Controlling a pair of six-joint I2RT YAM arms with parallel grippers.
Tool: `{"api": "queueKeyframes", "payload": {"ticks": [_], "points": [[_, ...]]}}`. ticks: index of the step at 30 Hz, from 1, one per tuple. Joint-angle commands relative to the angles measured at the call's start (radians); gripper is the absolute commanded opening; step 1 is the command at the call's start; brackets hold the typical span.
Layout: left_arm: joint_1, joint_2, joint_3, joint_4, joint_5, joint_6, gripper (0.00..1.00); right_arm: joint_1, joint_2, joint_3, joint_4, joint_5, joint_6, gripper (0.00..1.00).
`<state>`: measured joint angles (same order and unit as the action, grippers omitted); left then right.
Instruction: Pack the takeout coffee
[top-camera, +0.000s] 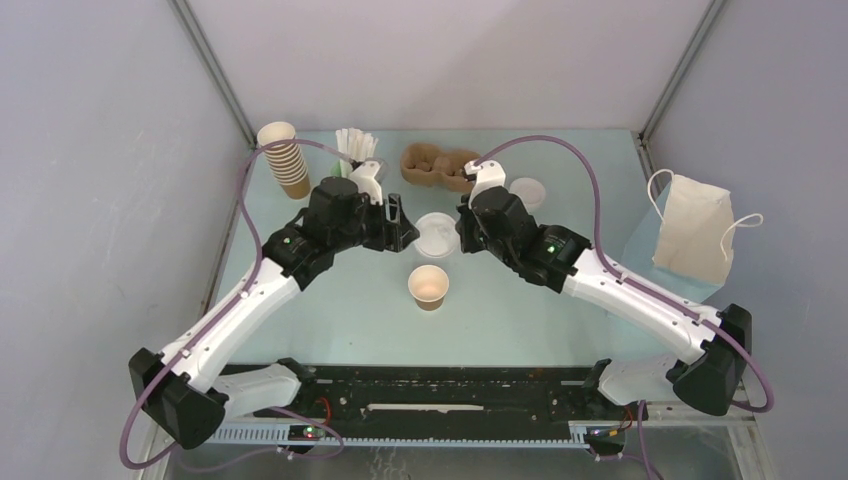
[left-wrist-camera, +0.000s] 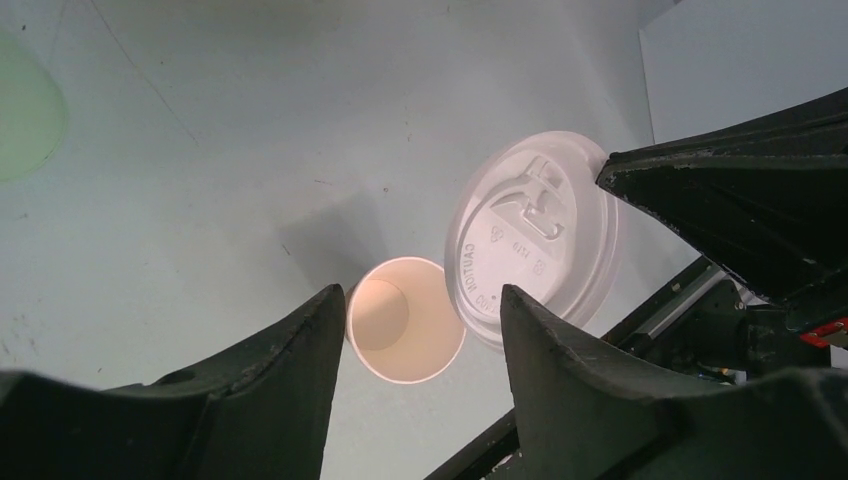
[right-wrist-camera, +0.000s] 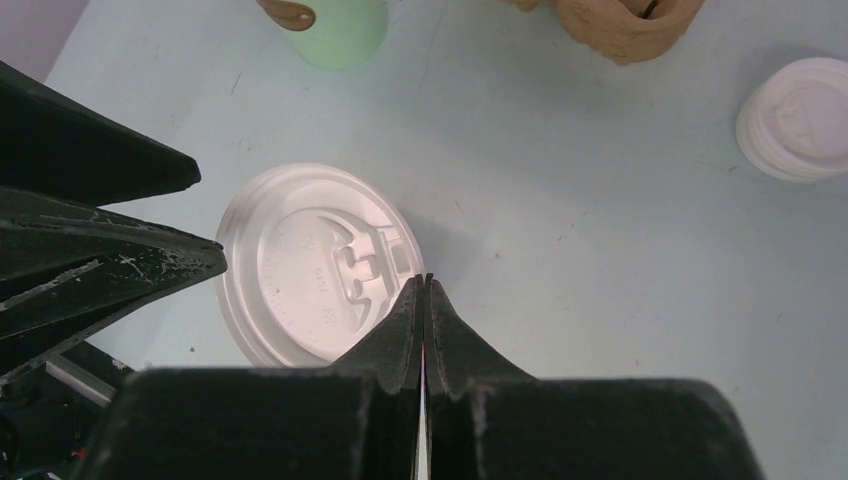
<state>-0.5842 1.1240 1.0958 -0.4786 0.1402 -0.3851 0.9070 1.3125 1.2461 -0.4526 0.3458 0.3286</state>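
The small brown paper cup (top-camera: 429, 286) stands upright and lidless on the pale table, and shows in the left wrist view (left-wrist-camera: 405, 320) too. Its round white lid (top-camera: 437, 235) is apart from it, up between the two grippers. My right gripper (top-camera: 462, 232) is shut on the lid's edge. The right wrist view shows its fingertips (right-wrist-camera: 428, 282) pinched over the right rim of the lid (right-wrist-camera: 310, 265). My left gripper (top-camera: 400, 225) is open and empty, just left of the lid. In the left wrist view it (left-wrist-camera: 420, 295) frames the cup, with the lid (left-wrist-camera: 530, 240) to the right.
At the back stand a tall stack of lidless brown cups (top-camera: 285, 158), a mint-green cup of white straws (top-camera: 352, 150), a brown pulp carrier (top-camera: 438, 165) and a stack of white lids (top-camera: 527, 192). A white paper bag (top-camera: 693, 235) stands at the right.
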Motion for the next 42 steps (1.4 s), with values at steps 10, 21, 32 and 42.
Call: {"api": "queueKeyframes", "payload": {"ticks": [10, 21, 32, 42], "points": [[0.002, 0.056, 0.059, -0.003, 0.095, -0.009, 0.32, 0.028, -0.003, 0.0, 0.036, 0.013, 0.043, 0.0], [0.003, 0.029, 0.049, 0.019, 0.128, 0.001, 0.0, 0.056, -0.089, 0.0, -0.006, -0.086, 0.009, 0.42], [0.034, -0.118, -0.109, 0.442, 0.532, -0.152, 0.0, 0.058, -0.37, -0.041, -0.006, -0.457, 0.03, 0.7], [0.047, -0.201, -0.249, 0.964, 0.786, -0.41, 0.0, 0.061, -0.533, -0.097, 0.182, -0.677, 0.096, 0.9]]}}
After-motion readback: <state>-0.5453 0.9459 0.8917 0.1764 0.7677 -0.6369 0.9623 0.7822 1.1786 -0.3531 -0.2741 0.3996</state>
